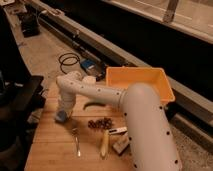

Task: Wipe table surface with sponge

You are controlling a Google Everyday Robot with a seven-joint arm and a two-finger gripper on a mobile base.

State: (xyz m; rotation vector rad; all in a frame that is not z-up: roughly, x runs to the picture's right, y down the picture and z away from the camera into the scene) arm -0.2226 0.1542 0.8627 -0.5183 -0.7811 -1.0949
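Here, at the left of the frame, the robot's white jointed arm (107, 97) reaches from the lower right across the light wooden slatted table (47, 150), bends at an elbow in the upper left and drops straight down. Its gripper (62, 116) sits low over the table's left edge, with a small pale blue sponge (60, 118) at its tip. Whether the fingers are spread or clamped on the sponge cannot be told from here; the wrist covers them.

Toward the centre, a dark green curved object (92, 105) lies on the table just under the arm's forearm. Below it, a cluster of small dark reddish-brown pieces (100, 123) is scattered in a short row. A metal fork (76, 141) lies lower left of that cluster, well apart from the sponge, and a pale yellow elongated object (104, 143) lies beside it to the right. A small white and dark packet (120, 146) rests near the arm's bulky base.

In the upper right, a bright yellow rectangular plastic bin (161, 91) stands at the table's far edge. Beyond the table, on the grey floor in the upper centre, a coiled black cable (69, 61) lies near a blue object (91, 66).
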